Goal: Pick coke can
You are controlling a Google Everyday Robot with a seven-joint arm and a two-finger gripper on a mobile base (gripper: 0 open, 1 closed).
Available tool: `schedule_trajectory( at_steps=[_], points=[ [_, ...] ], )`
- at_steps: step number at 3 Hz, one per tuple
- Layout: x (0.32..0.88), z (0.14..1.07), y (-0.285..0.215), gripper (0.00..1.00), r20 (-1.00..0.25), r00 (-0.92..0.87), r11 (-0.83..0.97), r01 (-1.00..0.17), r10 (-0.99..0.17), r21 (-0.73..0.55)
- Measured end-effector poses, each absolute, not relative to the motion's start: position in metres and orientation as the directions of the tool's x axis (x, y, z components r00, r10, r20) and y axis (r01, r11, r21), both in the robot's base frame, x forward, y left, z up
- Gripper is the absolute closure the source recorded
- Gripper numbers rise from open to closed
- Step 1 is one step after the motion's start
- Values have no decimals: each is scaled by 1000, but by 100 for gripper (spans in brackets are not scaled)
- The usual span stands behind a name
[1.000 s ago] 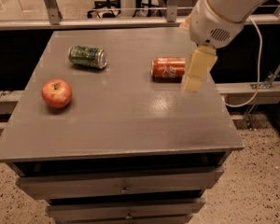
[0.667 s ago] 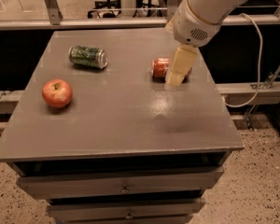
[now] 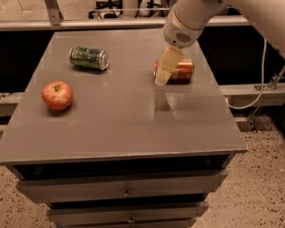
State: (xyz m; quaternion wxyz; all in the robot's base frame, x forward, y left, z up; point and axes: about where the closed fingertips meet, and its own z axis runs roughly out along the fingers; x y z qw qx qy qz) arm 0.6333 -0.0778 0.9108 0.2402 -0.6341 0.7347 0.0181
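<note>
Over the grey table (image 3: 118, 122) the gripper (image 3: 162, 79) overlaps the coke can (image 3: 184, 71); chairs (image 3: 106, 6) behind.

One camera looks down on the table (image 3: 114, 127) from its front side.
It sits high and close; the table fills most of the view, with the gripper (image 3: 162, 77) over its back right part.

Grey desk (image 3: 118, 127) at centre, shallow drawers (image 3: 126, 186) stacked under its near edge. Speckled floor (image 3: 261, 194) at near right and near left. Pale horizontal rail (image 3: 76, 25) across the far side, dark recess below. Farther off, office chair bases (image 3: 107, 11) on lighter ground. White cable (image 3: 263, 75) hanging at right. Dim, warm light. End effector (image 3: 161, 80) over the desk's far right part.
</note>
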Motion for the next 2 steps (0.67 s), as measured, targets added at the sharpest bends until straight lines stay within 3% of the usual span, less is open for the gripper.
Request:
schedule_trajectory(
  at_steps=[2],
  points=[
    [675, 863, -85, 3, -341, -194, 274, -940, -920, -203]
  ],
)
